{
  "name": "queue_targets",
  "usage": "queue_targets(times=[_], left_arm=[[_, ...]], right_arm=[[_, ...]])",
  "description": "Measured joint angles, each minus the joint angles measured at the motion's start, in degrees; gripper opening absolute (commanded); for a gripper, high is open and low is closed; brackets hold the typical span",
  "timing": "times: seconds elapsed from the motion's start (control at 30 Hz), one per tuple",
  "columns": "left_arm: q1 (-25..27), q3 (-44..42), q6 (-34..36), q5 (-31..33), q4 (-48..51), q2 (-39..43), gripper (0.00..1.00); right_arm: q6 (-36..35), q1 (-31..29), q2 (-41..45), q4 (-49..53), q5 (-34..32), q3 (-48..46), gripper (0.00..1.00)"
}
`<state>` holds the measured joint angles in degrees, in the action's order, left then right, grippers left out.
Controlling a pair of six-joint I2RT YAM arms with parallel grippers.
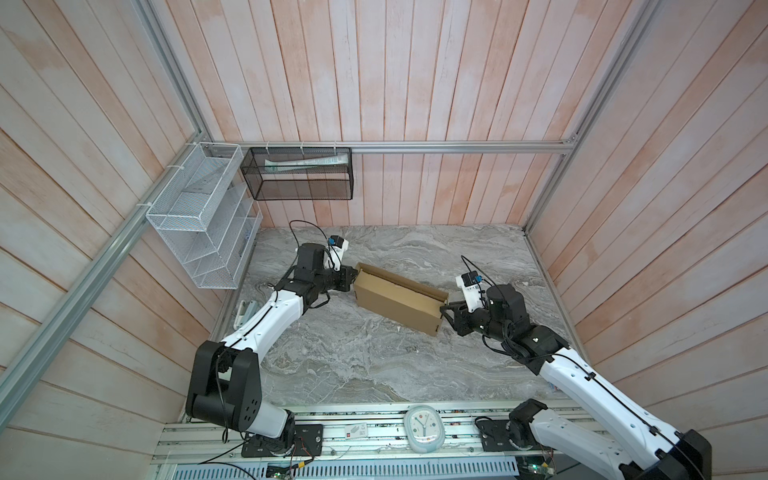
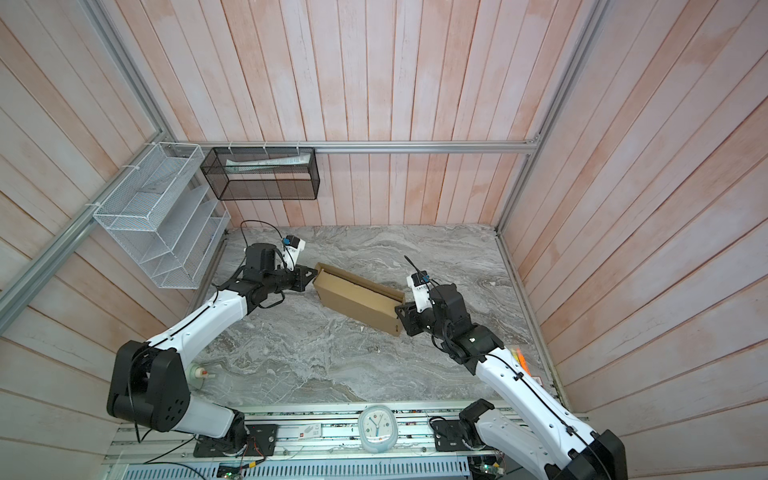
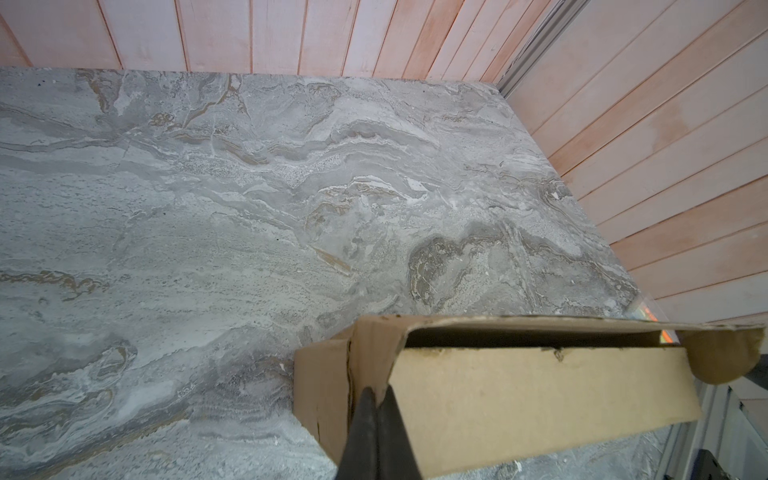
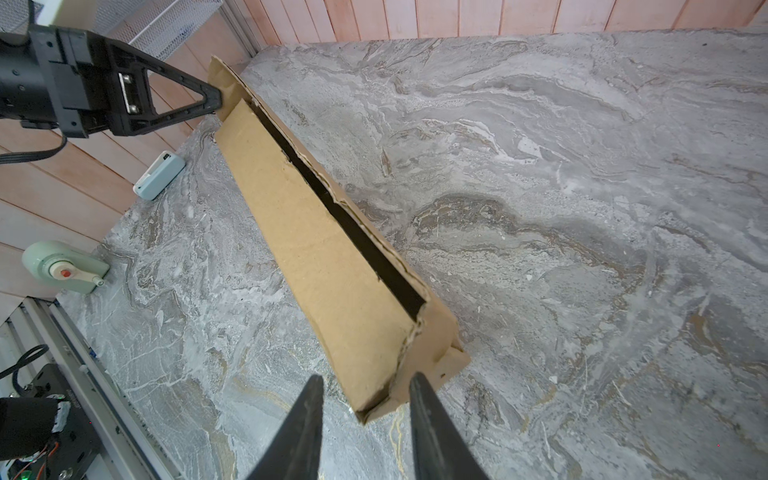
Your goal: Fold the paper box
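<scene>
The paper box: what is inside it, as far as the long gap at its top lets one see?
Through the gap in the paper box only dark shadow shows; no contents are visible. The cardboard walls cover the rest of the inside.

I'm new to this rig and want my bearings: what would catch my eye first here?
A long brown box slants across the middle of the marble table, a dark gap open along its top. The shut left pincer meets one end, and the open right pincer straddles the opposite corner. A small clock lies just beyond the table's near edge.
</scene>
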<state>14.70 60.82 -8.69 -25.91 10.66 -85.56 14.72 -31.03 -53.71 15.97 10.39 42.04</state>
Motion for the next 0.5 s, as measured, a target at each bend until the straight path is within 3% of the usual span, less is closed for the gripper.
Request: queue_targets(times=[0.5], left_arm=[[-0.02, 0.00, -0.15, 0.04, -0.04, -0.02, 0.00]], right_arm=[[0.04, 0.02, -3.74, -1.33, 3.30, 0.00, 0.30]])
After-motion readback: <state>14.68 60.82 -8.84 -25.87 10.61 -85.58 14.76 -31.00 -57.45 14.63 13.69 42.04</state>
